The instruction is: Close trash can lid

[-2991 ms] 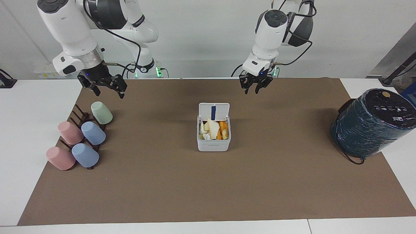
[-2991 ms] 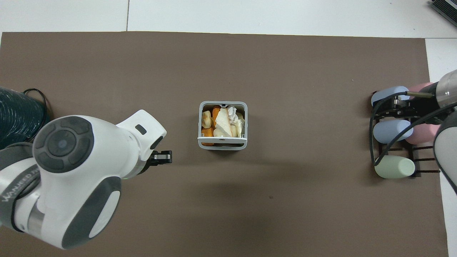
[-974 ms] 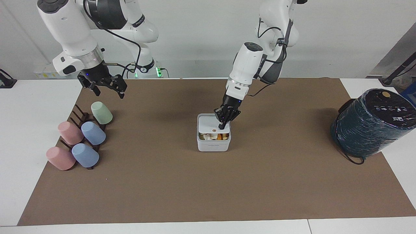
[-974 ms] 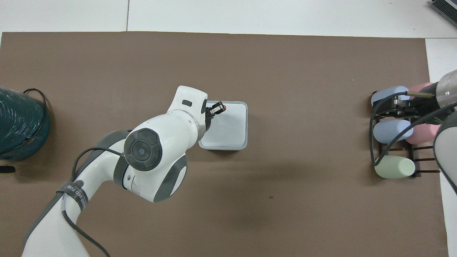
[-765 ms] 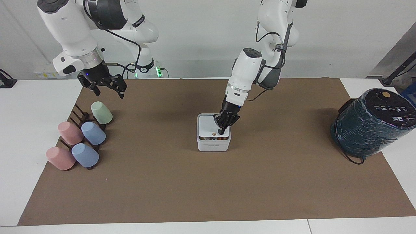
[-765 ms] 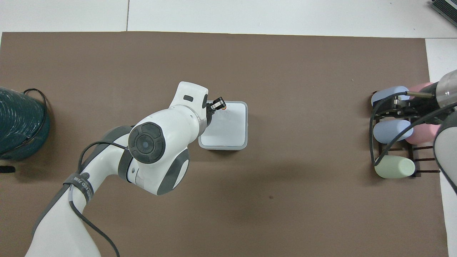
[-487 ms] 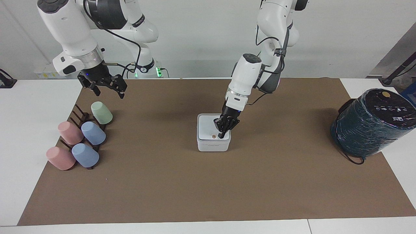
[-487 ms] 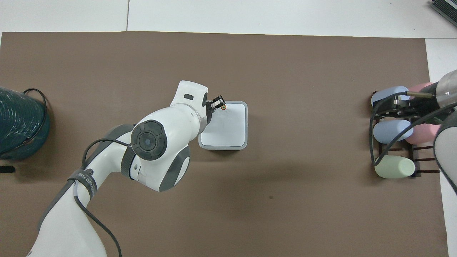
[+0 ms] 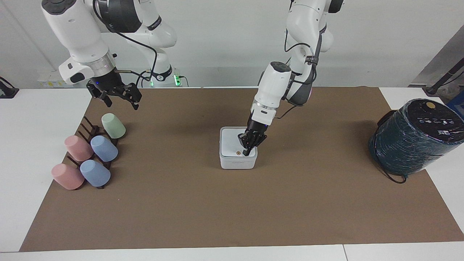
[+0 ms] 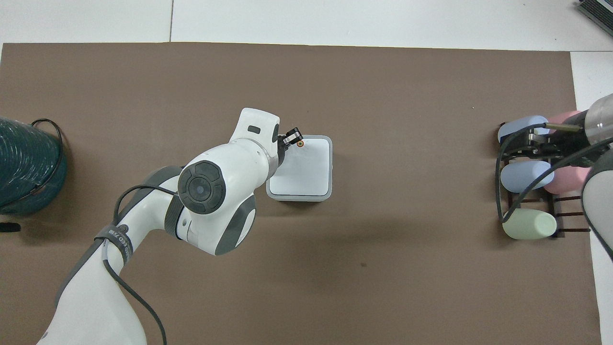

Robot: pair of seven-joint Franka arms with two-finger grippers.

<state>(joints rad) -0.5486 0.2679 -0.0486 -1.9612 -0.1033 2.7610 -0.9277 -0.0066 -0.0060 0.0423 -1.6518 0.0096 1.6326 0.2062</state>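
Observation:
The small white trash can (image 9: 237, 164) stands in the middle of the brown mat. Its white lid (image 9: 231, 142) lies flat on it, with the orange-red dot (image 9: 237, 153) facing up. The contents and the blue strip are hidden. My left gripper (image 9: 247, 152) is shut, and its tips press down on the lid beside the dot. From overhead the lid (image 10: 306, 167) covers the can's rim (image 10: 299, 197), with the left gripper (image 10: 292, 139) at the lid's edge next to the dot (image 10: 300, 143). My right gripper (image 9: 121, 101) is open and waits in the air over the cup rack.
A rack (image 9: 90, 127) with several pastel cups lying on it sits at the right arm's end of the table. It also shows in the overhead view (image 10: 560, 201). A large dark teal wrapped cylinder (image 9: 417, 137) stands at the left arm's end, also seen overhead (image 10: 24, 163).
Three seconds ago the lid stood open and trash showed. My left gripper came down and pushed the lid flat, and its tips slid toward the dot. The right arm has not moved.

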